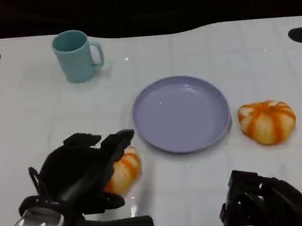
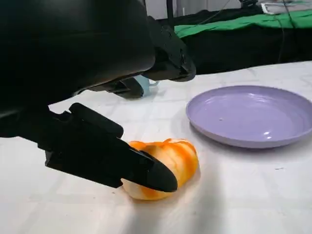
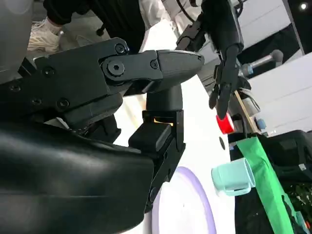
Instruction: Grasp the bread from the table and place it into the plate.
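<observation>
Left hand (image 1: 84, 169) close to bread (image 1: 125, 169) on desk (image 1: 34, 112), fingers apart, not yet clamped, beside plate (image 1: 181, 113) for short transfer; right hand (image 1: 259, 198) idle, grip unclear.

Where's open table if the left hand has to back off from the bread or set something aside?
Bare stretches lie between the teal mug and the left hand, beyond the purple plate, and at the near edge between the two hands. It is crowded where the left hand hovers by the near bread beside the plate's rim; the second bread flanks the plate's right side.
</observation>
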You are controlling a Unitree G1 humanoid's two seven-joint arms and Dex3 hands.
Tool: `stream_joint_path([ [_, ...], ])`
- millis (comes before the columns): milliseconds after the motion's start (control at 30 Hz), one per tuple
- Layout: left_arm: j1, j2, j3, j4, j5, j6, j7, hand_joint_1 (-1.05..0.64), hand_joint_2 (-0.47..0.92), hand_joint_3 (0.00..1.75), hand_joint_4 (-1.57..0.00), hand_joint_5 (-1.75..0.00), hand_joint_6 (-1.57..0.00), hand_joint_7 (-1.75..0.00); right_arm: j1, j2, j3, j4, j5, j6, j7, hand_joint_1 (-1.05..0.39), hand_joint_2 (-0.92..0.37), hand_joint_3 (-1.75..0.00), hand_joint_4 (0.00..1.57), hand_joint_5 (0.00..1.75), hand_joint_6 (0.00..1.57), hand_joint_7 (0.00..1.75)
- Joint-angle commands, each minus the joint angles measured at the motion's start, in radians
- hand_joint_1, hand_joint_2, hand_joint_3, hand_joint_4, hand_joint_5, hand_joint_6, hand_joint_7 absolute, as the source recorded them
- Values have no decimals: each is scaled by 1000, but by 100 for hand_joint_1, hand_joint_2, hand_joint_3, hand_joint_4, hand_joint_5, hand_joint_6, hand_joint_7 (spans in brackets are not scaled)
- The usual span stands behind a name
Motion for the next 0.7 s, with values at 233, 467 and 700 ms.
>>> stream_joint_path([
  [233, -124, -35, -75, 227, 36, 101, 28, -57, 78, 0, -30, -22, -27, 0, 4, -17, -6, -9, 1, 5, -3, -70, -92, -28, 84, 161, 76, 138],
  [467, -200, -62, -91, 391, -42, 123, 58, -55, 80, 1, -31, -17, -27, 0, 3, -15, -7, -3, 5, 2, 1, -70, -92, -26, 85, 160, 76, 137],
  [700, -267, -70, -124, 568, -107, 114, 147, -54, 82, 1, -36, -15, -30, -1, 10, -14, -6, -12, 6, 2, 0, -70, -92, -27, 85, 159, 77, 136],
])
